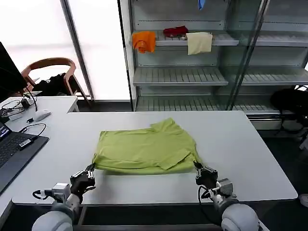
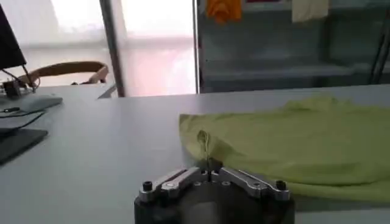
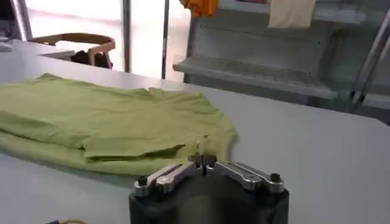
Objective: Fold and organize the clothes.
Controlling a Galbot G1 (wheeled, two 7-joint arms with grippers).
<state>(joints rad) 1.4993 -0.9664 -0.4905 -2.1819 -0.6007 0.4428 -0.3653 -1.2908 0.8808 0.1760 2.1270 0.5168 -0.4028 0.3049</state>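
The clothes are one lime-green T-shirt (image 1: 144, 149) lying folded over in a narrow strip along one side on the white table (image 1: 240, 144), its folded edge toward me and one sleeve tucked over the top. My left gripper (image 1: 89, 171) is at the shirt's near left corner, shut on a pinch of green fabric (image 2: 203, 141). My right gripper (image 1: 198, 168) is at the near right corner, likewise shut on a small tuft of the shirt (image 3: 196, 148). In the wrist views the left gripper (image 2: 209, 165) and right gripper (image 3: 202, 160) show their jaws pressed together at the cloth's edge.
A laptop (image 1: 14, 149), cables and a mouse (image 1: 41, 114) sit at the table's left end, with a wooden chair (image 1: 50, 72) behind. A metal shelf unit at the back holds an orange cloth (image 1: 144, 41), a red item (image 1: 175, 32) and a cream cloth (image 1: 199, 42).
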